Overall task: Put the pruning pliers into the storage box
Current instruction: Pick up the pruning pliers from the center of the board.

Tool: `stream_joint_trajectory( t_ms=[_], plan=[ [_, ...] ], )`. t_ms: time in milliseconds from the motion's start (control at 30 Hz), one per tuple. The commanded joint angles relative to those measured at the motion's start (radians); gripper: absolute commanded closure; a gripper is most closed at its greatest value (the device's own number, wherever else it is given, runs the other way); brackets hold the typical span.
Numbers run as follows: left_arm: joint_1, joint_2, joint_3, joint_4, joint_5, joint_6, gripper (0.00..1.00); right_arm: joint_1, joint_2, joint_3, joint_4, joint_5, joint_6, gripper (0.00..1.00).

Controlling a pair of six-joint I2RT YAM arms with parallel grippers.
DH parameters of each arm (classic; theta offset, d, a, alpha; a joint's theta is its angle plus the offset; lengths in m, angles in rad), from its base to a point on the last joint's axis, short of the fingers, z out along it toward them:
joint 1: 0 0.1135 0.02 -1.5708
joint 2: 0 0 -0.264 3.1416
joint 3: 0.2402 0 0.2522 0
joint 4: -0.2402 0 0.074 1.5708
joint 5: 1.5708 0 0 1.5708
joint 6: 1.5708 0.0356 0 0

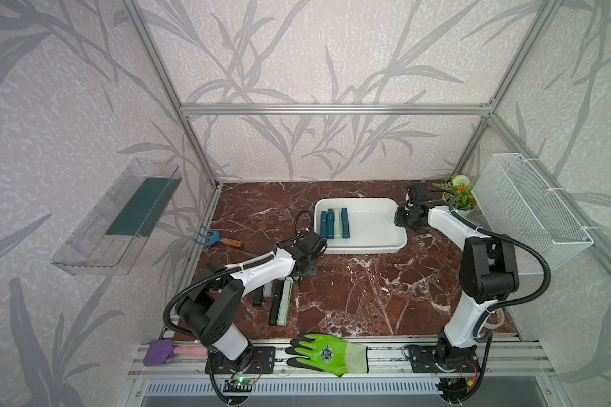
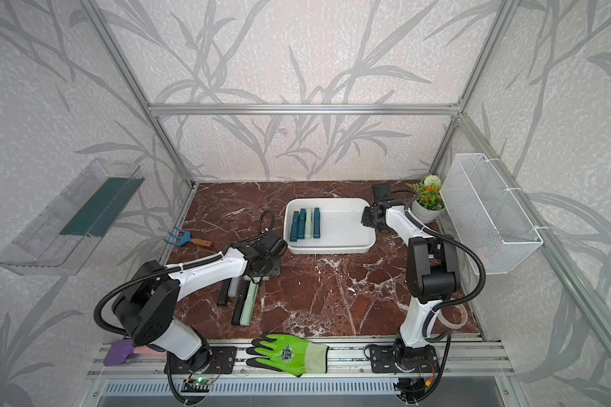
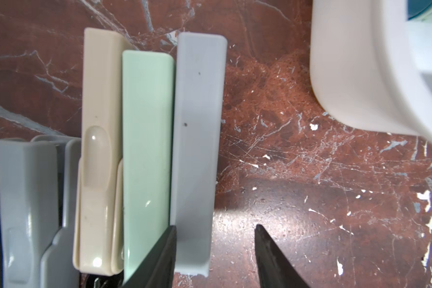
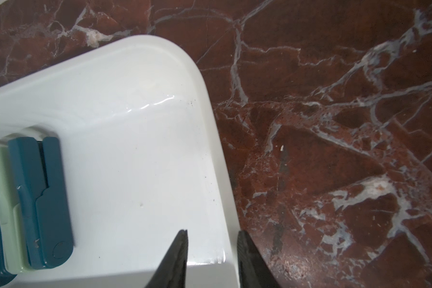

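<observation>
We are holding the left pincer (image 3: 216, 227) spread astride the grey pruning pliers (image 3: 197, 149) on the table (image 1: 367, 292) near the storage box (image 1: 367, 248), the right pincer (image 4: 213, 232) open around its rim, four pliers (image 1: 334, 223) lying inside.

— Where do the top views sit?
— High at the front, tilted down, both covering the whole surface (image 1: 367, 299).
— The wrist cameras?
— Close, looking down: left over loose pliers (image 3: 147, 149), right over the box (image 4: 205, 99); both catch its rim.
</observation>
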Motion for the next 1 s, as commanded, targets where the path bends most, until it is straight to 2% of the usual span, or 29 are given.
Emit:
stream_joint_trajectory(
  t_ms=[0,600,967],
  plan=[
    [0.006,-0.003,-0.011,-0.021,-0.039,-0.016,0.49,-0.003,0.019,0.006,-0.011,-0.015,0.013,0.65],
    [0.013,0.010,-0.014,0.009,-0.027,0.001,0.49,-0.005,0.022,0.004,-0.004,-0.025,0.022,0.66],
    [0.012,0.103,0.024,0.045,-0.036,0.049,0.54,-0.008,0.017,-0.004,0.004,-0.028,0.022,0.65]
  ],
)
